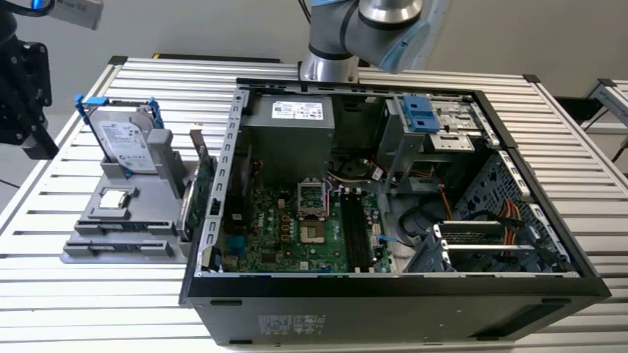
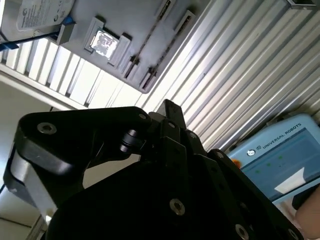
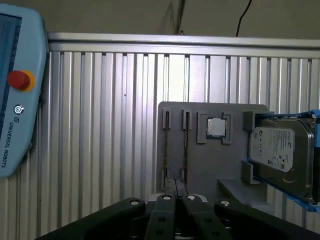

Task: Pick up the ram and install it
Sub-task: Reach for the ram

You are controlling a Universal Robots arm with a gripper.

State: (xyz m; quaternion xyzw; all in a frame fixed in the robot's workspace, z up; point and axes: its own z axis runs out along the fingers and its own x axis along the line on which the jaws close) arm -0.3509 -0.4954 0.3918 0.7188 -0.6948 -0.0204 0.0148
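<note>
Currently my gripper (image 3: 176, 199), fingers together and empty, hangs above the ram (image 3: 186, 150). It is probably light, stiff and fragile, best pinched across its thin board faces.

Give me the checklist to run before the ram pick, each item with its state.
1. The ram sits edge-on in a slot of the grey holder: ok.
2. The gripper lines up with the holder's slots, in the first wrist view: ok.
3. The gripper is open: not ok, jaws stand shut, empty.
4. The case is open, motherboard exposed: ok.
5. The memory slots look free: ok.
6. Slot latches open: cannot tell.
</note>
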